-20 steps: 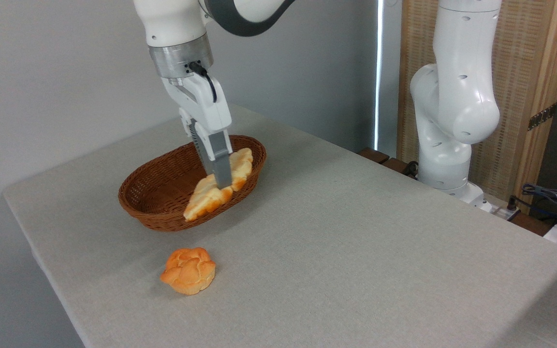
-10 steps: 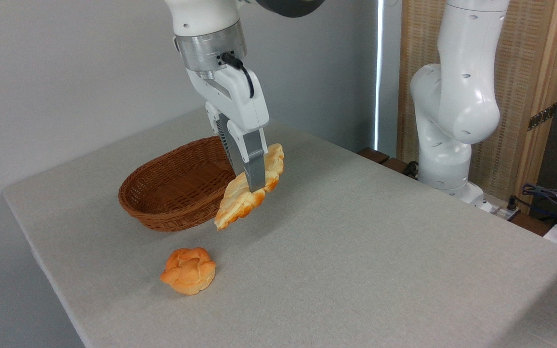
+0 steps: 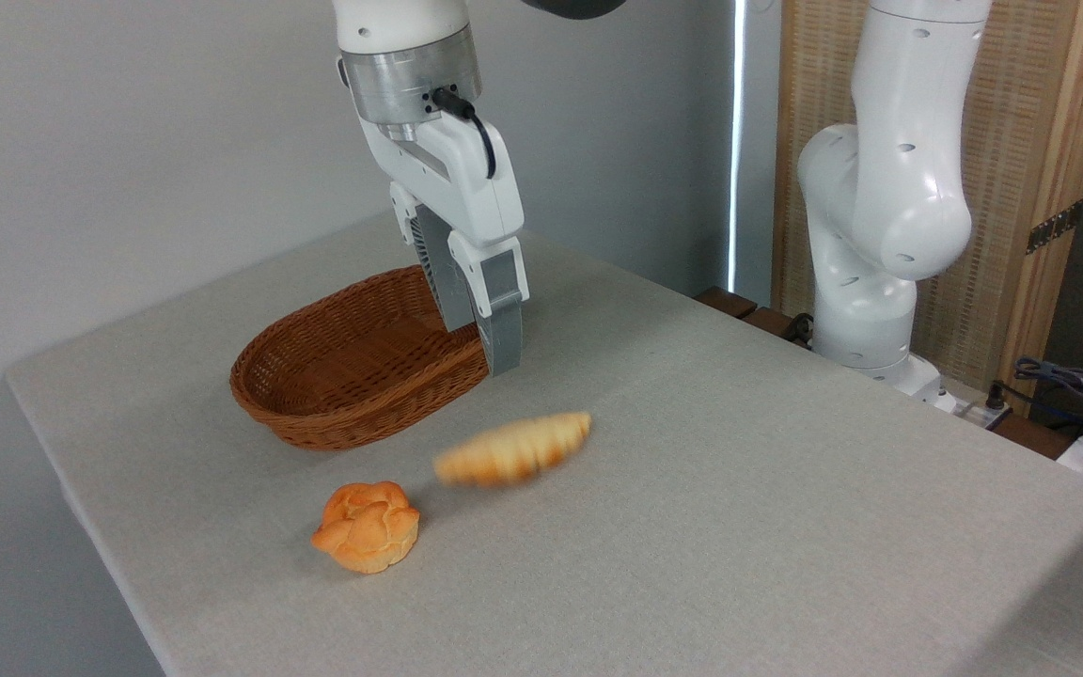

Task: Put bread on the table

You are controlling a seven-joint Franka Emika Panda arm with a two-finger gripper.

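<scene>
Table (image 3: pixel 739 489) | fingers (image 3: pixel 502 329) apart, holding nothing | bread (image 3: pixel 513 448) blurred below

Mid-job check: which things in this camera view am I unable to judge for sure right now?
- The bread: motion-blurred, so whether it has settled on the table or is still falling is unclear.
- The gripper: seen side-on; near finger hides the gap, so how far it is open is unclear.
- The basket: near wall hides part of its floor.
</scene>
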